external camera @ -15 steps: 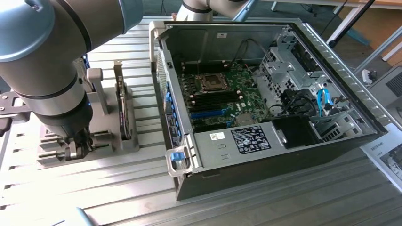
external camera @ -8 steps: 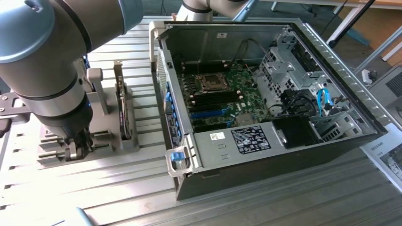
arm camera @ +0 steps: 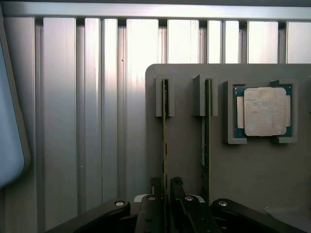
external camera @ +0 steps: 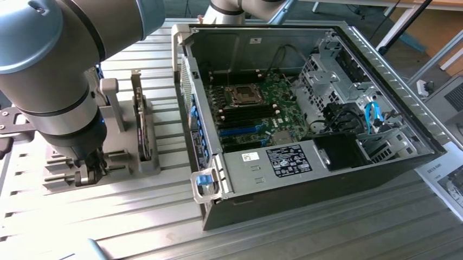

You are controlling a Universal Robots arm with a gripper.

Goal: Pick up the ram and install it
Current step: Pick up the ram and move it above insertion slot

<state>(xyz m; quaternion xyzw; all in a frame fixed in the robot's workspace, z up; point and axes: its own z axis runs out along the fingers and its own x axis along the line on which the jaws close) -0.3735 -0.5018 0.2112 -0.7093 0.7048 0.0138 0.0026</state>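
I am working on the pick-up. The ram (arm camera: 165, 141) is standing on edge in the grey holder (arm camera: 252, 170), at the exterior view's left of the computer case (external camera: 289, 179). My end effector (arm camera: 165, 184) is sitting around it, but I cannot tell if it is gripping. I think lifting needs a tight, straight hold.

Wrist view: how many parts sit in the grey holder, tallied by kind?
Ram stick, on edge in a slot: 2
Processor chip, flat in its pocket: 1
Total: 3
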